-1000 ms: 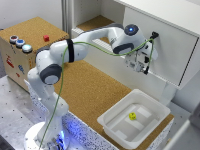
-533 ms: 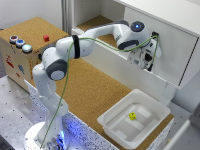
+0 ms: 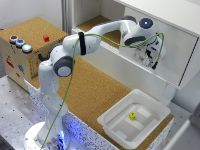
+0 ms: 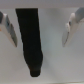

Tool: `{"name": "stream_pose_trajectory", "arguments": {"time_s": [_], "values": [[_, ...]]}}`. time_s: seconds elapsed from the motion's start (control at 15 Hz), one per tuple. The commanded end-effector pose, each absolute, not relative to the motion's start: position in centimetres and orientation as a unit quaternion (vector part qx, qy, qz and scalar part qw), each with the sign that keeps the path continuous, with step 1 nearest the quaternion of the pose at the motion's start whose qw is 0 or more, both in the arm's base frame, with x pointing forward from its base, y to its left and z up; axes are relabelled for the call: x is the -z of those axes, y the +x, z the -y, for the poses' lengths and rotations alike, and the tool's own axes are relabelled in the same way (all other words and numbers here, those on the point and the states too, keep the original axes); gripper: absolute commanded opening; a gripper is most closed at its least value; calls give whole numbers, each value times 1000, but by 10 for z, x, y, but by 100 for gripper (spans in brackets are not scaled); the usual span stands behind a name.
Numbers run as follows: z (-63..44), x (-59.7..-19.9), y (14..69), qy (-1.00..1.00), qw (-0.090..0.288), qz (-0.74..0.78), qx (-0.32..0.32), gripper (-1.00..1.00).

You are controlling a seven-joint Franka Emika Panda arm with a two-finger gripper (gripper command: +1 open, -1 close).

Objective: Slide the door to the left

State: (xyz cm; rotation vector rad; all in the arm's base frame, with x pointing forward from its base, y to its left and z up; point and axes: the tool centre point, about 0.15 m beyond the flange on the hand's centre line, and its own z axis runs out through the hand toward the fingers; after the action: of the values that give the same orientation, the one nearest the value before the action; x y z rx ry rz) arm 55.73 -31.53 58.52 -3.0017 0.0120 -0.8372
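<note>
Gripper [image 4: 39, 29] is up against the door [image 3: 172, 47], the white panel on the cabinet front at the exterior view's right. Jaws are spread wide; the black handle [image 4: 29, 37] sits between the fingers [image 4: 71, 27], offset toward one of them, nothing pinched yet.

In the exterior view the arm hides the handle, so contact depth is hard to judge; from the blurry wrist view it looks like the fingers straddle it without touching.

Risks from here:
- Handle is off-centre in the jaws. Closing may shove it with one finger first and twist the wrist.
- If fingers aren't deep enough around the handle, a sideways pull could slip off it and the door stays put.
- Pushing into the panel while sliding adds friction; the door could bind in its track.
- White bin [image 3: 118, 125] below is well apart, no issue.
</note>
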Motion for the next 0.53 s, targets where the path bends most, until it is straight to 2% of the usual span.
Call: {"name": "stream_pose_trajectory", "arguments": {"time_s": [0.0,0.27,0.4,0.47], "values": [[316,-589,567,-968,50,28,245,-100],[305,-586,568,-965,32,37,257,-100],[301,-576,571,-954,-19,26,298,-100],[300,-566,573,-955,-23,9,295,-100]]}}
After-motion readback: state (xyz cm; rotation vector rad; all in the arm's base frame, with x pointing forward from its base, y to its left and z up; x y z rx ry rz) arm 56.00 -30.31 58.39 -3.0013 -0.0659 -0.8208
